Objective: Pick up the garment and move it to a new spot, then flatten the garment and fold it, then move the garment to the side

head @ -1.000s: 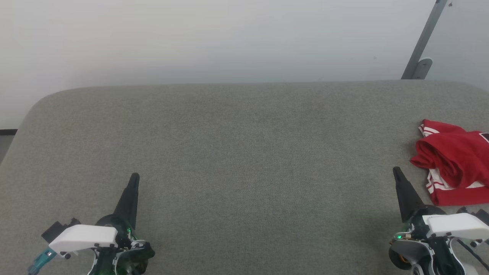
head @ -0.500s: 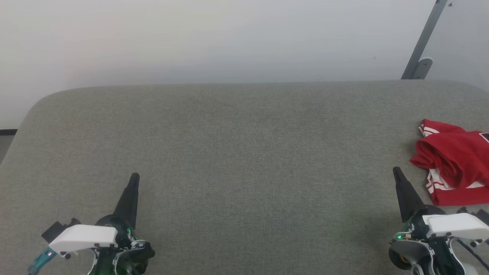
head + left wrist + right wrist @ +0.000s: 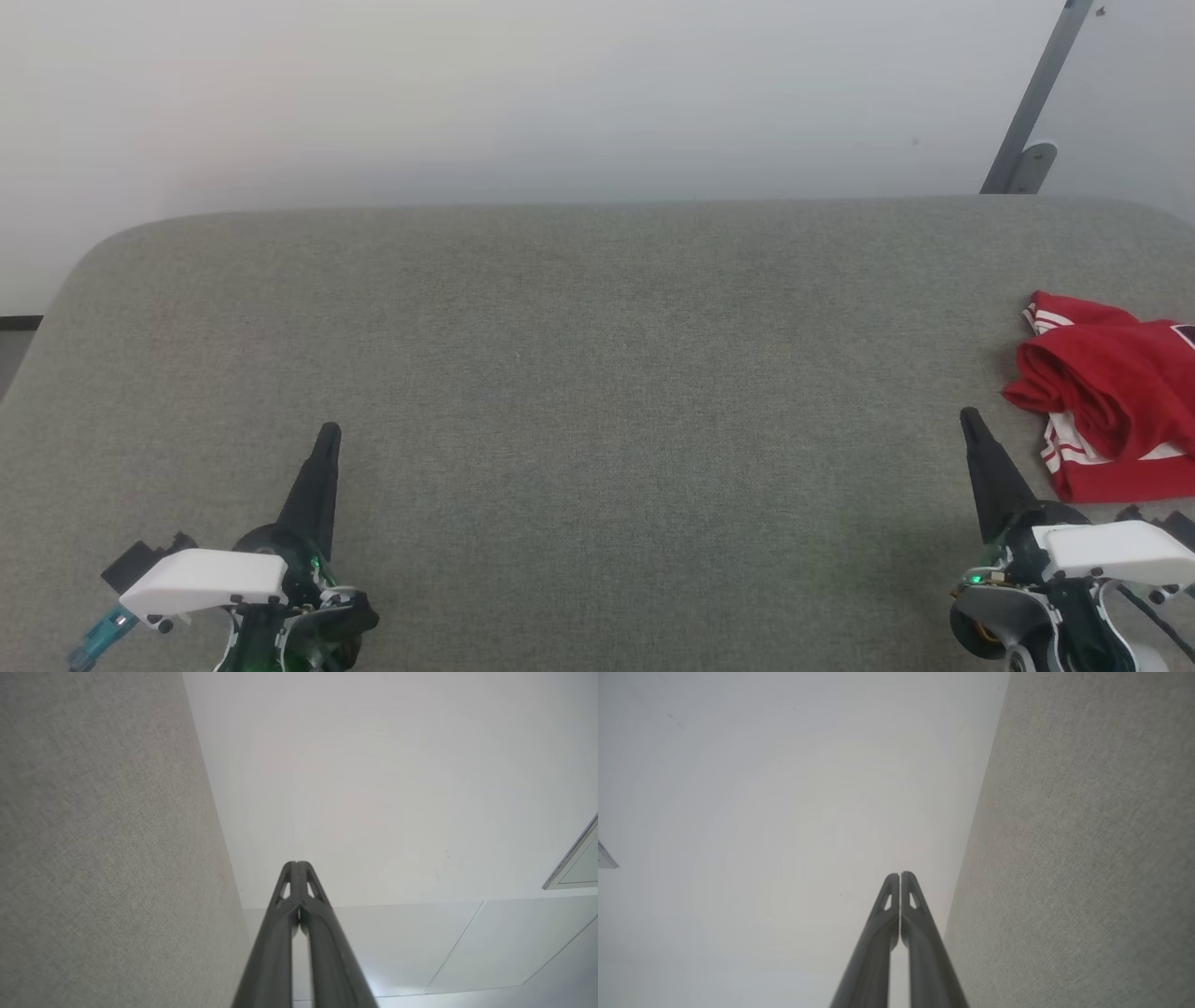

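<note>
- The garment (image 3: 1111, 392), a matte red jersey with white stripes, lies crumpled on the grey fabric desk (image 3: 597, 373).
- The right hand (image 3: 969, 417) is just beside the garment, its fingertips apart from the cloth. Its two dark fingers are pressed together and hold nothing.
- The left hand (image 3: 329, 431) is well apart from the garment, also closed and empty.
- Behind the garment, a grey metal bar (image 3: 1036, 93) rises along the pale wall (image 3: 560, 93).

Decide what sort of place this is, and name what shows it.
Probably an indoor robot test room rather than a home: a bare white wall, a wide grey fabric-covered surface with a crumpled red jersey at the right, and a metal strut behind.
</note>
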Motion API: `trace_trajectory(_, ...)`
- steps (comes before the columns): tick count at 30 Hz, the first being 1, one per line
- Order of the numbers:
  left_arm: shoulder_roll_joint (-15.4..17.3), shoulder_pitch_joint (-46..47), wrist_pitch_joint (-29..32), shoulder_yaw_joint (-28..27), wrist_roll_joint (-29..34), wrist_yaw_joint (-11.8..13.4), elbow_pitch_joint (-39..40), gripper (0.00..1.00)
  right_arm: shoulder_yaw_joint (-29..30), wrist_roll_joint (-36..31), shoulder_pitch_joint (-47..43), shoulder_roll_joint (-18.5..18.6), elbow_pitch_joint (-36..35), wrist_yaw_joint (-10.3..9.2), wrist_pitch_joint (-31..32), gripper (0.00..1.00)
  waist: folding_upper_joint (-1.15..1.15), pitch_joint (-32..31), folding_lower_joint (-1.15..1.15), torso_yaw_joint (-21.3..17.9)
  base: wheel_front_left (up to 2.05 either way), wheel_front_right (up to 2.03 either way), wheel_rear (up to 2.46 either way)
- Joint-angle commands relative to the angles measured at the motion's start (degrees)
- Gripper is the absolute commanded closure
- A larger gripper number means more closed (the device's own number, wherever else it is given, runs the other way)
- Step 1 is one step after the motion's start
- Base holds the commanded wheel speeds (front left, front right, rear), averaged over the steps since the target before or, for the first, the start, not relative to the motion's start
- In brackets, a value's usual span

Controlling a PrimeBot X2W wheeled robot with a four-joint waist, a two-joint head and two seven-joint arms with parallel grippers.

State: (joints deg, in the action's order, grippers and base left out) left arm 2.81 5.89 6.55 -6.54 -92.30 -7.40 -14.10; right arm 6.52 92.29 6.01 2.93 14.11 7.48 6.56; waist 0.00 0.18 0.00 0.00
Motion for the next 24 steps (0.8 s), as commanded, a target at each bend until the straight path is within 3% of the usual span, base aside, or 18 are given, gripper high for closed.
trace_trajectory(1, -0.08, 0.65, 0.18, -0.11, -0.20, -0.16, 0.18, 1.00, 0.04, 0.23, 0.38, -0.16, -0.23, 0.02, 0.05, 1.00, 0.00, 0.00, 0.00, 0.00, 0.00, 0.00, 0.00)
trace_trajectory(24, -0.08, 0.65, 0.17, -0.10, -0.20, -0.16, 0.18, 1.00, 0.03, 0.24, 0.38, -0.16, -0.23, 0.02, 0.06, 1.00, 0.00, 0.00, 0.00, 0.00, 0.00, 0.00, 0.00)
